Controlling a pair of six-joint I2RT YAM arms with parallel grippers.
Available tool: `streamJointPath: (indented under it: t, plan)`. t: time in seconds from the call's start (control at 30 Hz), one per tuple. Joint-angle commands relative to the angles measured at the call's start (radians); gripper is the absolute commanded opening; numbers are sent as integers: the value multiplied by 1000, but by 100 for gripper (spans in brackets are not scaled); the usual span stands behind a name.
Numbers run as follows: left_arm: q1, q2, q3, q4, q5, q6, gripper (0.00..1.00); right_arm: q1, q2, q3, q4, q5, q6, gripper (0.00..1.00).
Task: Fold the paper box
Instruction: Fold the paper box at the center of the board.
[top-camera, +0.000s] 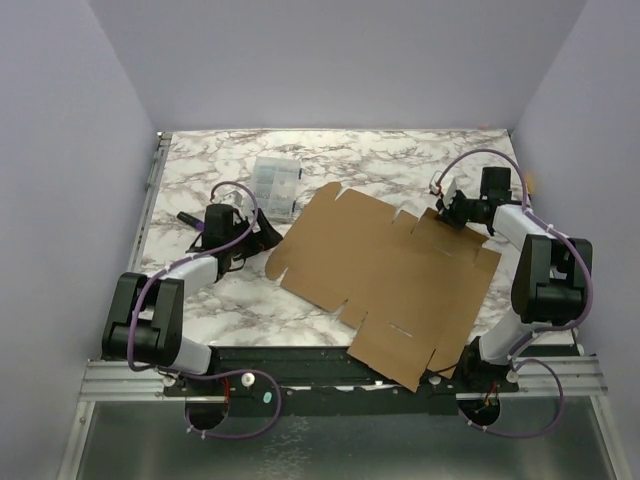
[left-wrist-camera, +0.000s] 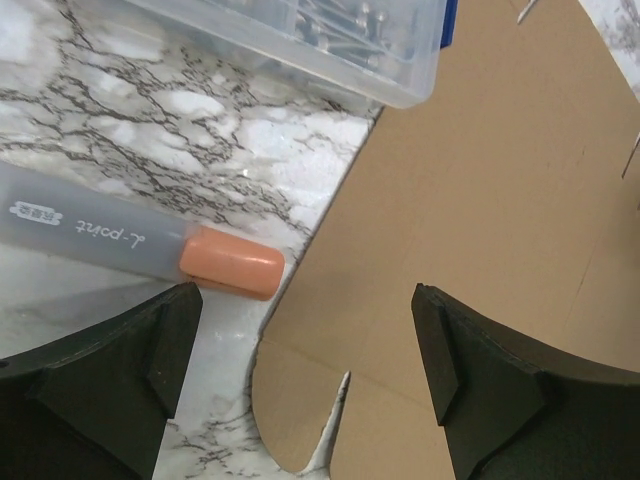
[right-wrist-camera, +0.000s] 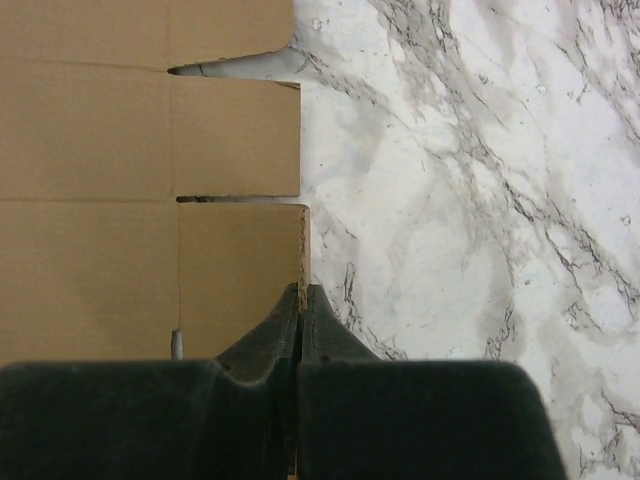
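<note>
Paper box (top-camera: 385, 275): one brown cardboard sheet, mostly flat on the desk (top-camera: 400, 160), centre to right. Its near corner reaches past the desk's near edge. Only one side flap is partly raised, so I judge this early in the fold.

Right claw (right-wrist-camera: 300, 300): closed, pinching the outer edge of one side flap at the sheet's far right. It is likely gripped there so the flap can swing up along its crease.

Left claw (left-wrist-camera: 305, 345): jaws wide, holding nothing, poised over the sheet's rounded left tab. It is probably placed to pin or catch that side while the other lifts.

Count:
- 1 sheet.
- 2 claws.
- 1 clear plastic case (top-camera: 275, 185), near the sheet's far left corner.
- 1 grey pen (left-wrist-camera: 100, 235) with an orange cap, just beside the tab; contact cannot be told.
</note>
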Motion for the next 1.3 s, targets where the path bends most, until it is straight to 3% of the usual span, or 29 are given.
streamJointPath:
  t: [0.0, 0.17, 0.3, 0.4, 0.5, 0.67, 0.77, 0.87, 1.03, 1.27]
  plan:
    - [-6, -77, 6, -67, 67, -10, 94, -4, 21, 22, 8, -20, 20, 0]
    - [-100, -339, -67, -240, -127, -150, 93, -4, 44, 54, 0, -34, 67, 5]
    - [-124, -430, -119, -291, -159, -302, 93, -4, 81, 144, -51, -36, 140, 30]
    - [-148, -454, -169, -296, -107, -430, 91, -5, 72, 188, -100, -34, 168, 49]
    - [-258, -488, -203, -298, -127, -559, 91, -2, 32, 191, -139, -49, 183, 59]
    - [-522, -566, -253, -330, -320, -787, 87, 11, -51, 147, -199, -108, 242, 62]
    - [-622, -573, -303, -327, -451, -903, 87, 29, -102, 105, -202, -140, 271, 62]
    - [-651, -551, -340, -280, -526, -951, 86, 57, -141, 80, -219, -151, 292, 62]
    - [-653, -482, -404, -56, -581, -980, 79, 107, -201, 49, -242, -174, 318, 62]
    - [-653, -340, -435, 118, -638, -1021, 63, 207, -269, -7, -246, -215, 345, 62]
